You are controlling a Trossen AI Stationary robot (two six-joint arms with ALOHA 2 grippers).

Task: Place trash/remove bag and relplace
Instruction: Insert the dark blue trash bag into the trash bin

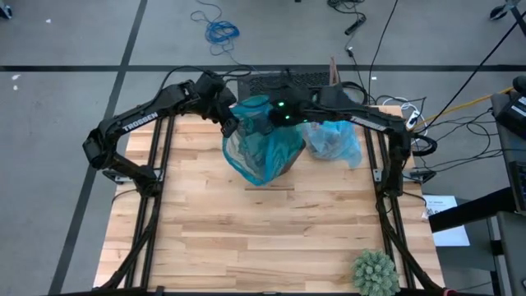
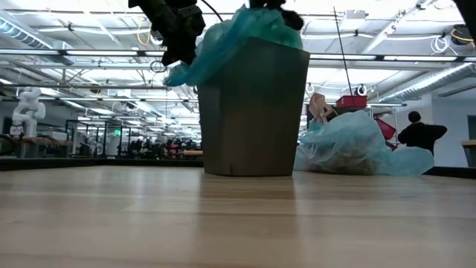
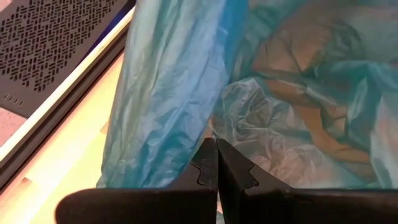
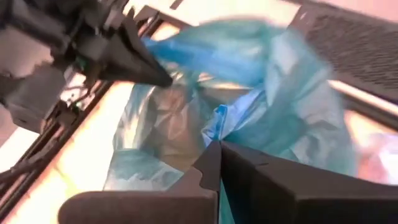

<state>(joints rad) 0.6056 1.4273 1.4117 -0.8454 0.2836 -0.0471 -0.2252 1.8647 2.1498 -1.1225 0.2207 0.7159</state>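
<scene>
Bare wooden tabletop (image 2: 238, 216) fills the foreground of the low view; note that the work sits toward its far edge. Locate the small dark grey plastic bin (image 2: 253, 112) there, standing upright so a liner can be dressed over its rim. Observe the darker teal-green plastic bag (image 1: 265, 148) draped over the bin mouth and hanging down its sides; it appears to be the replacement liner, partly fitted. Find the pale sky-blue translucent plastic bag (image 1: 333, 141) lying just beside the bin on the right-arm side, bulging with brown crumpled paper trash (image 1: 322, 145), likely set aside as the removed liner. Check the left gripper (image 1: 229, 125): its fingers are pressed together, pinching teal film at the rim. Check the right gripper (image 1: 278, 115): fingers likewise pressed together on teal film above the opening, probably to spread the mouth.
</scene>
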